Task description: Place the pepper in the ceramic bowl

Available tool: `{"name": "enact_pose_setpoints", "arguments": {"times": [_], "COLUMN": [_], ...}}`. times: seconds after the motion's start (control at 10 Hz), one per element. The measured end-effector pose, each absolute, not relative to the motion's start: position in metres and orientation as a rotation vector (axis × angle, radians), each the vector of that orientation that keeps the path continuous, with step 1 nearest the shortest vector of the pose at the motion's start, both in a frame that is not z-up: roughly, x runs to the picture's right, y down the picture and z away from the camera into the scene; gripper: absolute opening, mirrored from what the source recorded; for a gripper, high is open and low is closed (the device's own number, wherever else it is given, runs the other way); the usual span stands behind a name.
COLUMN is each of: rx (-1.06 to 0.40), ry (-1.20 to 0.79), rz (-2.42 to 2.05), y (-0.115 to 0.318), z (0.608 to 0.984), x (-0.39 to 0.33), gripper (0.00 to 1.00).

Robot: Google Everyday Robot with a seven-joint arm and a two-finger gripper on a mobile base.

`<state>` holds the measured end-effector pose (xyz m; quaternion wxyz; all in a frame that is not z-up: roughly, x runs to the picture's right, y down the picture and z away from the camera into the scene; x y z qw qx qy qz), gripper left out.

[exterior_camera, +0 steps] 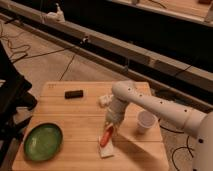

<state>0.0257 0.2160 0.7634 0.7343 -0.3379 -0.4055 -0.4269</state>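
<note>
Bare bench [75, 122] lies between the mid-bench gripper [109, 130] and the ceramic bowl [43, 142] at the front-left corner; 1 cup [146, 121] stands near the right edge.

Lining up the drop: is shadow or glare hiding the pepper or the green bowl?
Camera view: warm, even light on the table; the arm casts its shadow beside the pepper, not on it; the gripper holds the pepper; the ceramic bowl is evenly lit, no glare.

No writing, label or number is readable anywhere. The hand [110, 128] sits low over the table [75, 120].
</note>
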Motion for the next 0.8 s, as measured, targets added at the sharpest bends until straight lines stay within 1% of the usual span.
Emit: {"name": "enact_pose_setpoints", "arguments": {"times": [0.3, 0.5, 0.8], "rx": [-0.665, -0.612, -0.575], "ry": [-0.912, -0.974, -1.081], "rz": [-0.995, -1.059, -1.175], "y": [0.178, 0.155, 0.141], "z": [0.753, 0.744, 0.737], "x": [0.002, -0.038, -0.111], "gripper": [0.0, 0.0, 0.0]}}
